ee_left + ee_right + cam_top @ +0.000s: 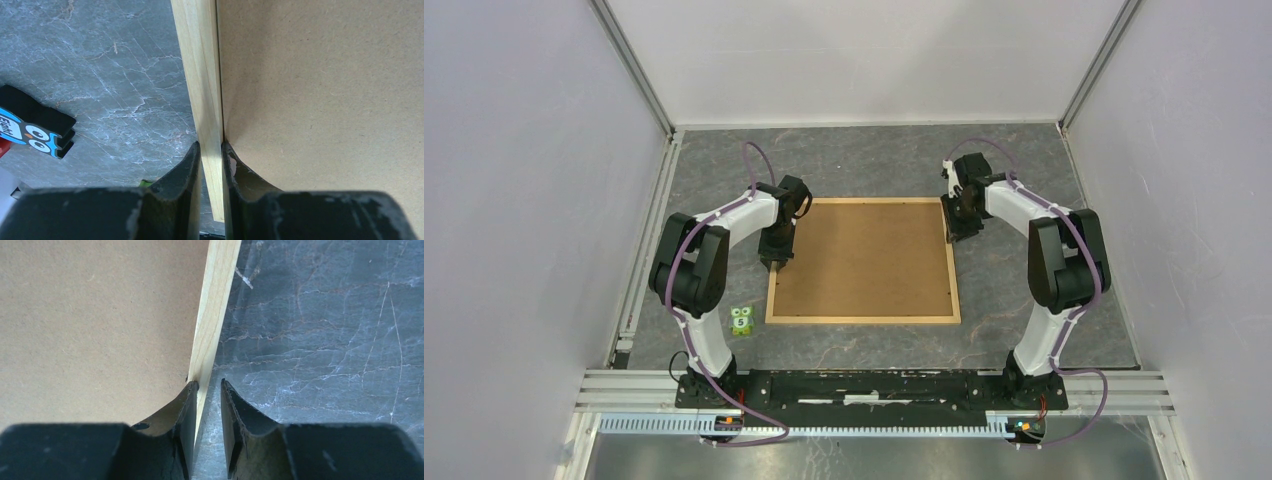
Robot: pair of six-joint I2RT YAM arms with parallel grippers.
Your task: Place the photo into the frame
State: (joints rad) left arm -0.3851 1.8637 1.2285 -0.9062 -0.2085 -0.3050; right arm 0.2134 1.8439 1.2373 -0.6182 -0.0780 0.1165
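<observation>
The left arm (699,275) and the right arm (1064,262) are each built of smooth white plastic link shells (707,345) between bulky, rounded black joint housings (686,285), and each stands on a flat black base plate (714,390). A thin purple cable (755,160) runs along the outside of each arm and arcs free near the wrist. The left gripper (211,147) and the right gripper (209,385) have matte black, curved, tapering fingers (187,170), their edges scuffed with pale chips.

A board (864,258) lies inside the frame (861,320), with a small block (742,321) left of it, apparently apart.
</observation>
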